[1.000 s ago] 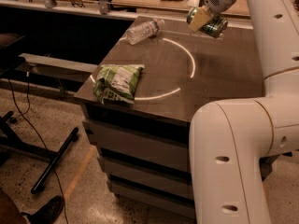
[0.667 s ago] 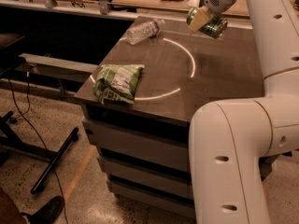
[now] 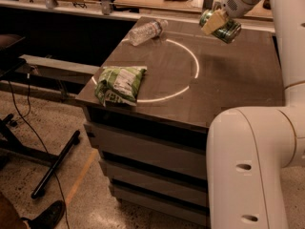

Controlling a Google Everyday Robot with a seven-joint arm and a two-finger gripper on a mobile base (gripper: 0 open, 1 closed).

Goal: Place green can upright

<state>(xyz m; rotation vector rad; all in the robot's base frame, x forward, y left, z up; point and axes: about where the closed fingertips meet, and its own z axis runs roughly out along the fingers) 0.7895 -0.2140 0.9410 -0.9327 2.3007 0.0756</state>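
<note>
At the upper right of the frame, the gripper (image 3: 215, 22) has its 2 fingers closed on the green can (image 3: 229, 31), held tilted over the table's (image 3: 238, 85) far edge.

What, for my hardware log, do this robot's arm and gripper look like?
The arm is glossy white, with thick rounded tubular segments and small dark oval holes. The gripper, at the top right above the table, has a white rounded wrist with a speckled grille and a pale tan finger.
</note>
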